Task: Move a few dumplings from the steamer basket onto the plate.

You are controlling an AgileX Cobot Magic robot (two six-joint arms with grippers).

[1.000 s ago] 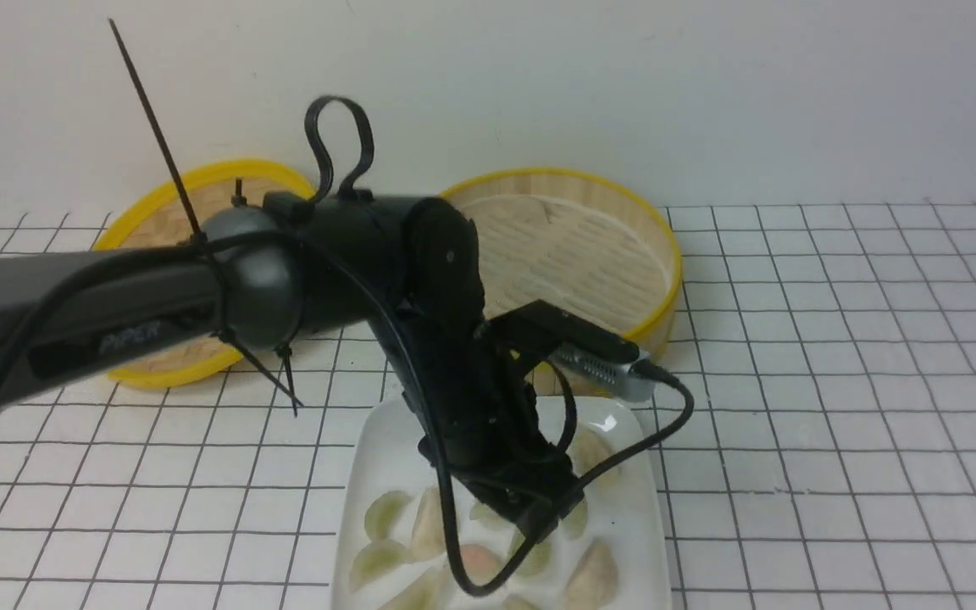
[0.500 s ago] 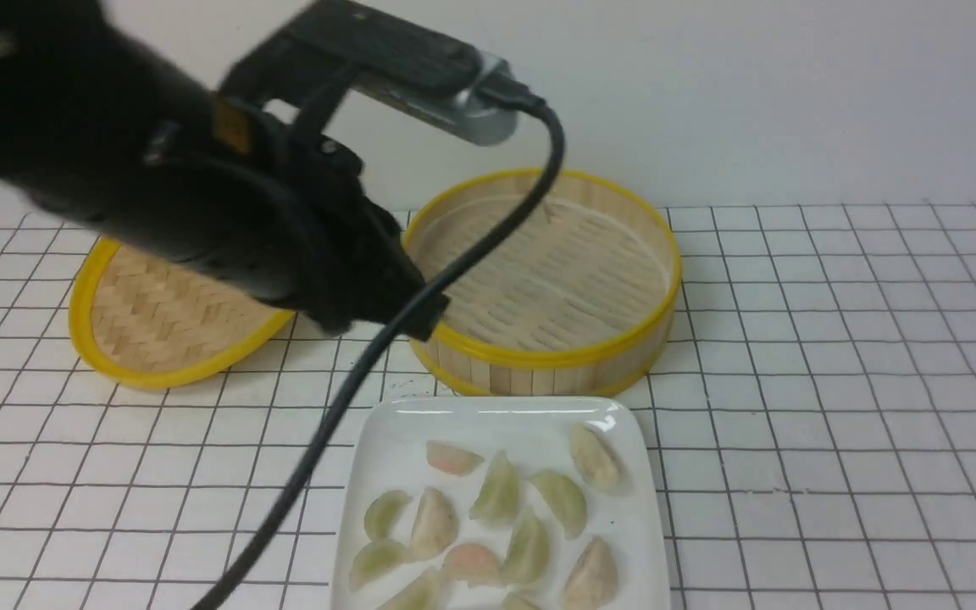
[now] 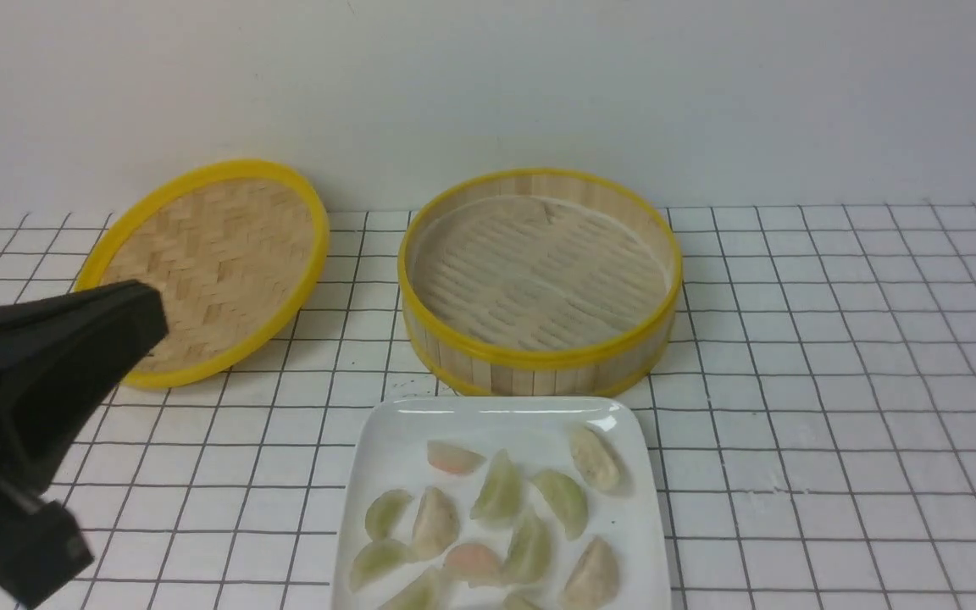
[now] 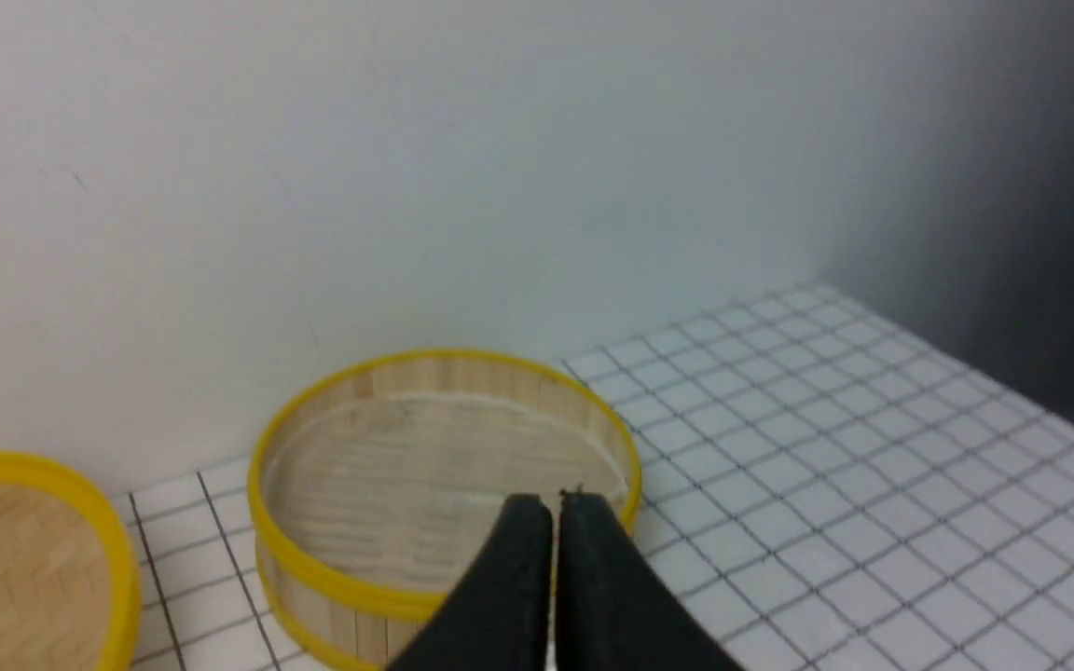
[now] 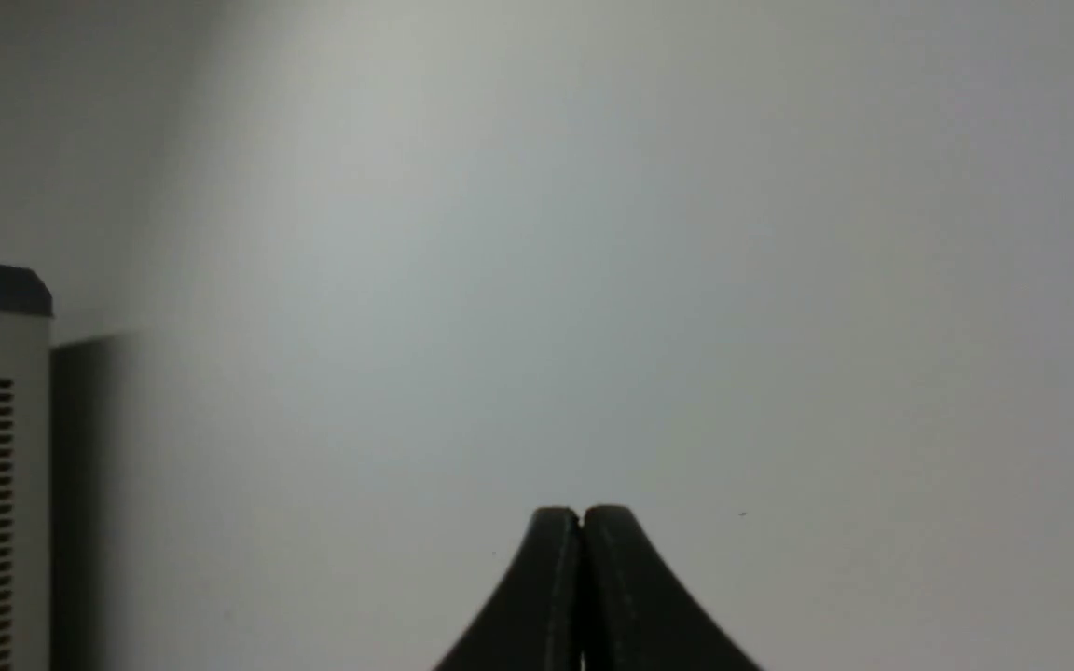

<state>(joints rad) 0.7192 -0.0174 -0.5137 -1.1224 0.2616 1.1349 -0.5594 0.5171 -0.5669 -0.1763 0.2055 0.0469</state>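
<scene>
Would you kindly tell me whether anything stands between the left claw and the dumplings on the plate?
Nothing visible does. The left claw, shut, hangs off to the left of the plate, with only open tabletop between it and the dumplings. The lid and the basket lie farther back, out of that path.

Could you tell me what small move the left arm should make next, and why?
Probably just park the left gripper aside: its jaws are shut on nothing, the steamer basket looks empty, and the dumplings lie on the plate.
</scene>
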